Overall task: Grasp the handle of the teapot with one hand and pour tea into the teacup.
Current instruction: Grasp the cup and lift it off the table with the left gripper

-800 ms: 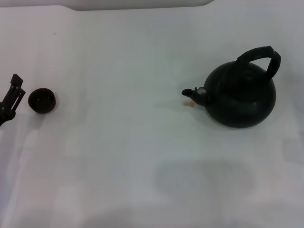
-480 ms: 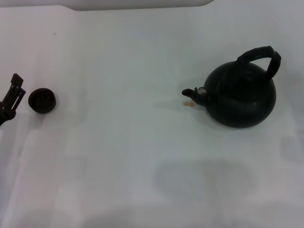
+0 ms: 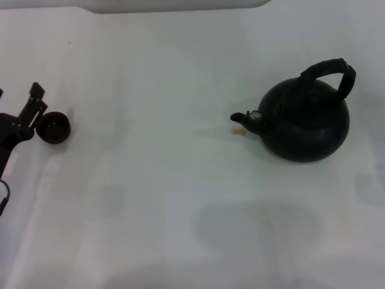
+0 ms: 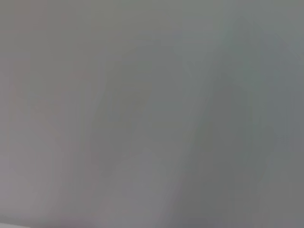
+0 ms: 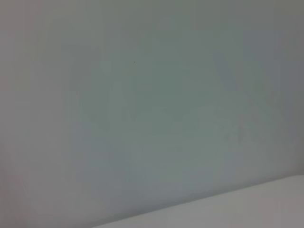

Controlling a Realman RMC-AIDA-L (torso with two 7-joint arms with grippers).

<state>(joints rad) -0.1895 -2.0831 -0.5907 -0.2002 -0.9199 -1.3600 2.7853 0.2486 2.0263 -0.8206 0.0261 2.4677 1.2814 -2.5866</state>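
Closing in since earlier, left tool [image 3: 24, 111] near teacup [image 3: 53, 127], grip state unclear, teapot [image 3: 304, 118] unmoved

Only the left gripper [image 3: 24, 114] shows of the robot's body, at the left edge of the head view. It is matte black, built of flat angular bars with a squared-off tip on the one finger [image 3: 36, 95] in view. A thin black cable [image 3: 3, 194] loops below it.
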